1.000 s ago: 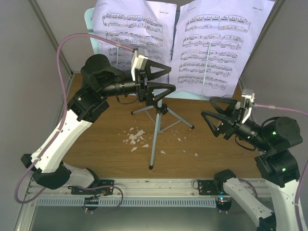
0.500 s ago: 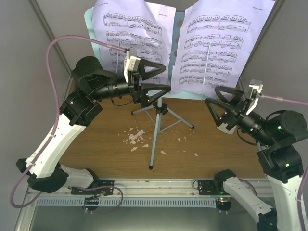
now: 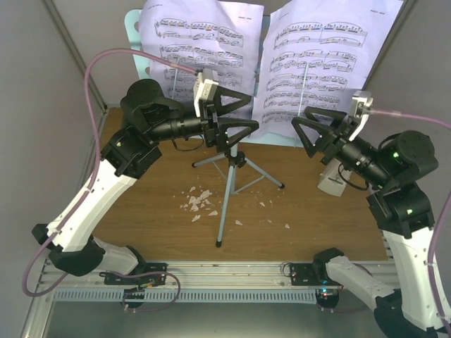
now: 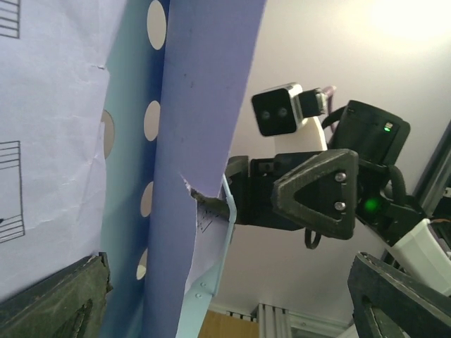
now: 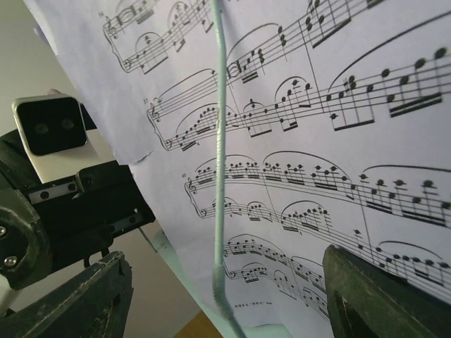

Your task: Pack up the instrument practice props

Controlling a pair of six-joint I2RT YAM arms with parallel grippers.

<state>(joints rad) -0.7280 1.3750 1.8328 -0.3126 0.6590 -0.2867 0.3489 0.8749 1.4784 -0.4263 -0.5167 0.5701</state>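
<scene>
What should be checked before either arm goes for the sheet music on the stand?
1. Left gripper open: ok, jaws wide apart by the inner edge of the left page.
2. Right gripper open: ok, jaws spread in front of the right page.
3. Either page between the jaws: cannot tell.
4. Retaining wire clear of the right page: not ok, it lies across the print.
5. Music stand upright: ok, tripod legs spread on the table.
6. Metronome clear of the right arm: cannot tell, it stands just beneath it.
</scene>
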